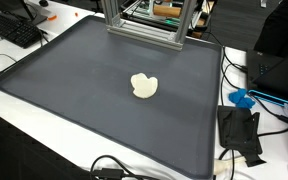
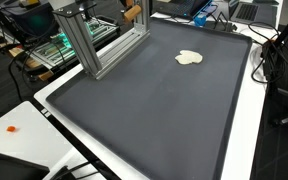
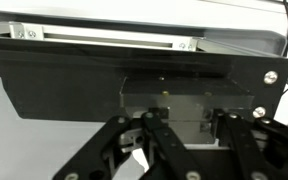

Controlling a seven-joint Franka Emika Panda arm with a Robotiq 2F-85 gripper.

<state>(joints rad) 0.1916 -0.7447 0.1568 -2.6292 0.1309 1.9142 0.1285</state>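
A small cream-white lumpy object (image 1: pixel 145 87) lies alone near the middle of a large dark grey mat (image 1: pixel 64 80). In both exterior views it is the only thing on the mat (image 2: pixel 154 110), where it sits toward the far side (image 2: pixel 189 58). The arm and gripper do not show in either exterior view. In the wrist view my gripper (image 3: pixel 194 150) shows only as black finger linkages set apart at the bottom edge, with a grey block-like piece between them. It faces a black bar with screws (image 3: pixel 134 75) and an aluminium rail (image 3: pixel 104 35) close ahead. A bit of the white object is in the wrist view.
An aluminium extrusion frame (image 1: pixel 144 25) stands at one edge of the mat (image 2: pixel 89 40). A keyboard (image 1: pixel 14 28), a blue item (image 1: pixel 242 98), a black device (image 1: pixel 239 130) and cables lie on the white table round the mat. A small orange item (image 2: pixel 11 129) lies off the mat.
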